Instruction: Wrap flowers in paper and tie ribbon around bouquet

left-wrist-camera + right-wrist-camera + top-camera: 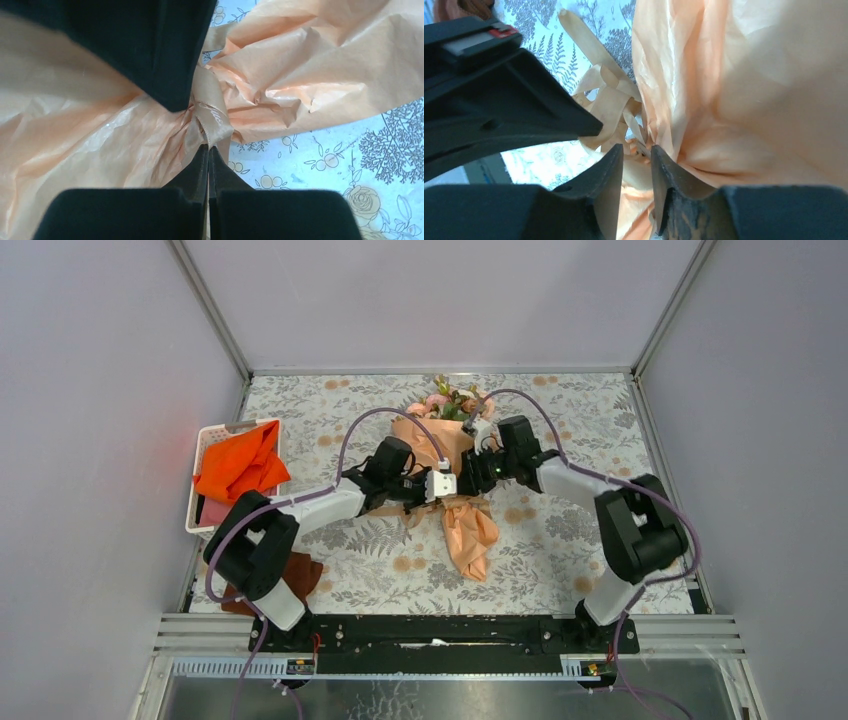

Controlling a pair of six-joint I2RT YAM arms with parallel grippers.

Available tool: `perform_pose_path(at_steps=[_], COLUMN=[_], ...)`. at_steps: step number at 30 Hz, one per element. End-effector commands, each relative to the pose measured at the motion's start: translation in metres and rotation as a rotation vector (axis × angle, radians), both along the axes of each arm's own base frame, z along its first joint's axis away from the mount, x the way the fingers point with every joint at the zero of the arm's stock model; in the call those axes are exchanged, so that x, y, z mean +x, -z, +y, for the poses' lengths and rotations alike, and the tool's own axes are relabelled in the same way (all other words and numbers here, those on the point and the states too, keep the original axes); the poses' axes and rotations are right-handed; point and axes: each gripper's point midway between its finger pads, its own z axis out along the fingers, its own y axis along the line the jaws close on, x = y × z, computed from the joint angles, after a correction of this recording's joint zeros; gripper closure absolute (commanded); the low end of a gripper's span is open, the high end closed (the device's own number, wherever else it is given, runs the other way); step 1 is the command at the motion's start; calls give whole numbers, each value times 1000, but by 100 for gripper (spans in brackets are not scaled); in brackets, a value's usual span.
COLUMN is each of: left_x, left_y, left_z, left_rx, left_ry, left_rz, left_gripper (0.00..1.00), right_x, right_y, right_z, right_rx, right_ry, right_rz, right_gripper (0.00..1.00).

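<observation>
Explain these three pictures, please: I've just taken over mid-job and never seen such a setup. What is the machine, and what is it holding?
Two robot arms are bolted at the near edge of the table. The wide picture looks down from above and behind them; the other two come from a camera on each wrist. In the middle lies the bouquet: pink flowers wrapped in peach paper. A basket at the left holds an orange cloth; a brown cloth lies near the left arm's base. The left gripper is shut, seemingly pinching the ribbon at the paper's waist. The right gripper stands slightly open at the ribbon loops, gripping nothing that I can see.
</observation>
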Motion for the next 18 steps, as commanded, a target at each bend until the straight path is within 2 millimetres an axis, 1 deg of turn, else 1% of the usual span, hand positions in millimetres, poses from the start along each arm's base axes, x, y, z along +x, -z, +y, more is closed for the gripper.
perform_pose_path(at_steps=[1,3,5,8,10,12,15,18], left_x=[24,26,28,32,33,31,30,28], left_y=[-12,-14,-15,-17,-18,-18,-18,-17], left_z=[-3,-3,-3,-2,-1,-1,-1,-1], left_rx=[-65,-81,-96,-111,-116,-114,-118,-116], left_ry=[-149,-176,-193,-222,-226,-219,-211,-206], left_rz=[40,64,80,101,107,109,111,111], left_gripper=[100,100,100,100,100,100,100,100], right_x=[26,24,16,-6,-20,-28,-24,-13], right_y=[-46,-45,-46,-46,-39,-33,-29,-27], right_z=[-13,-20,-21,-14,-5,2,5,3], right_rx=[-8,-24,-1,52,56,54,49,17], right_ry=[51,61,41,-51,-135,-209,-221,-184], right_rz=[-328,-375,-435,-552,-657,-767,-811,-811], right_gripper=[62,60,59,57,53,50,49,53])
